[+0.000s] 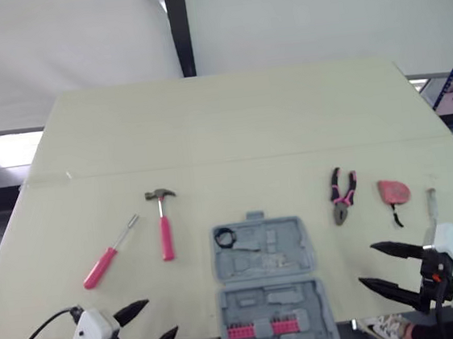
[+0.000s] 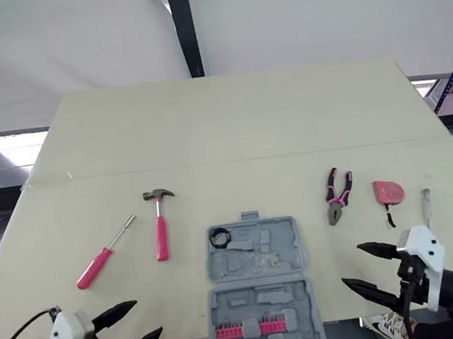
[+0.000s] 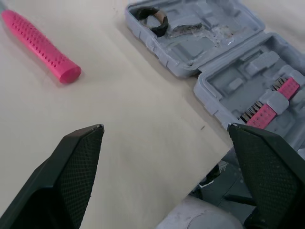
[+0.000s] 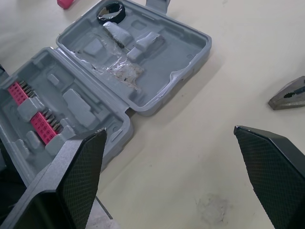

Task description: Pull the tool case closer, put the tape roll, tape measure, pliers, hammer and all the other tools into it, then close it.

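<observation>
Tool case (image 1: 267,283) lies wide open at 6 o'clock on the table (image 1: 230,128), right at the near edge, and its near half pokes out past that edge. Pink bit holders (image 1: 263,328) sit in that near half. The black tape roll (image 1: 225,237) is already in the far half, tucked in the case's 11 o'clock corner.

With the case as your clock centre, you've got the pink-handled hammer (image 1: 164,224) at about 10 o'clock, head pointing away from you. The pink-handled screwdriver (image 1: 110,253) lies a bit further out between 9 and 10. The pliers (image 1: 343,195) are between 1 and 2, and the pink tape measure (image 1: 394,193) is at 2. A slim little metal tool (image 1: 431,199) lies just beyond that; you can't tell what it is.

Your left gripper (image 1: 162,317) hangs around 8 o'clock from the case, fingers spread apart and holding nothing. Your right gripper (image 1: 367,265) sits at 3 o'clock beside the case, fingers also spread wide and empty.
</observation>
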